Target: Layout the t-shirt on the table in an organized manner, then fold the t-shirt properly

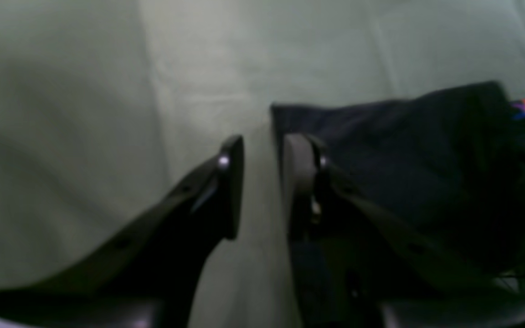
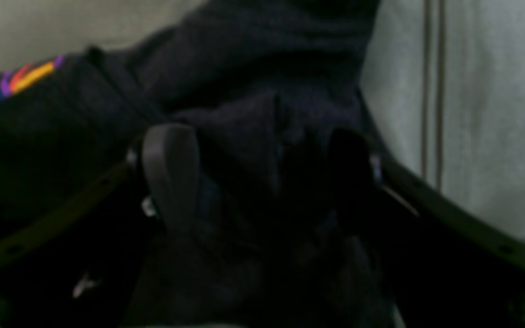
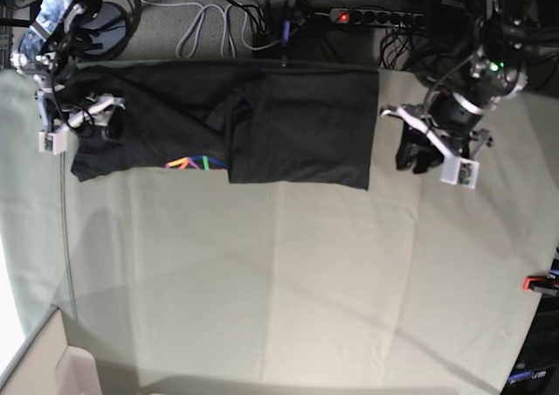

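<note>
The dark t-shirt lies along the far side of the table, one part folded over itself, with its rainbow logo at the near edge. My right gripper is over the shirt's left end. Seen from its wrist, the right gripper stands wide open, with bunched black cloth under and between the fingers and the logo at upper left. My left gripper hovers just off the shirt's right edge. In the left wrist view the left gripper is mostly shut with bare cloth-covered table in the gap, and the shirt starts beside the right finger.
A red clamp grips the table's right edge. Behind the far edge lie a power strip and loose cables. A pale box sits at the lower left corner.
</note>
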You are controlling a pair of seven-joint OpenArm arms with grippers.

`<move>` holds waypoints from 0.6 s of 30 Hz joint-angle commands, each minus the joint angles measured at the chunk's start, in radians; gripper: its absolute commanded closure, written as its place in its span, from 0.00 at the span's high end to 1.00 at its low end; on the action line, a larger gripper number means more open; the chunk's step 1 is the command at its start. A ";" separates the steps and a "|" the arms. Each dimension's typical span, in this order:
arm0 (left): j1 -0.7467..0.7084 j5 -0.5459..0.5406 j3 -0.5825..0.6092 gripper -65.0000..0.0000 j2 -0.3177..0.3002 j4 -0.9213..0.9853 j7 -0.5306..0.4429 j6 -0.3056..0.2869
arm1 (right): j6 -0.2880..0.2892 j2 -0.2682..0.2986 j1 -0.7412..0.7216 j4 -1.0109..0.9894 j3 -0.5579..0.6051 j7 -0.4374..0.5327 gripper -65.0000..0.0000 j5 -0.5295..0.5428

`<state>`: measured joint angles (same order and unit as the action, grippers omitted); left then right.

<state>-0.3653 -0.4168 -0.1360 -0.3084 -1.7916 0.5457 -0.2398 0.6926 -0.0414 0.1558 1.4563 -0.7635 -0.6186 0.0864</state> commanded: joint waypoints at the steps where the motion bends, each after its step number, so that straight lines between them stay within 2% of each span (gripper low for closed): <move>1: 0.001 -0.011 -0.015 0.23 -0.007 -0.018 -0.026 -0.008 | 0.006 0.022 -0.014 0.002 -0.004 0.022 0.70 0.013; 4: -0.002 -0.011 -0.020 0.23 -0.007 -0.018 -0.026 -0.008 | 0.006 0.064 -0.028 -0.042 -0.014 0.022 0.70 0.013; 10: 0.004 -0.011 -0.012 0.23 -0.004 -0.018 -0.026 -0.008 | 0.006 0.108 -0.046 -0.131 -0.046 0.022 0.70 0.013; 15: 0.007 -0.011 -0.014 0.23 -0.004 -0.018 -0.028 -0.008 | 0.006 0.100 -0.035 -0.144 -0.041 0.016 0.70 0.013; 18: 0.007 -0.011 -0.018 0.23 -0.004 -0.018 -0.028 -0.008 | 0.006 0.065 -0.023 -0.136 -0.038 0.015 0.70 0.014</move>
<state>-0.3630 -0.4168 -0.1463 -0.3038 -1.7916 0.5423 -0.2398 0.6907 0.0257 0.1261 1.3170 -0.8043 -0.5747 0.1051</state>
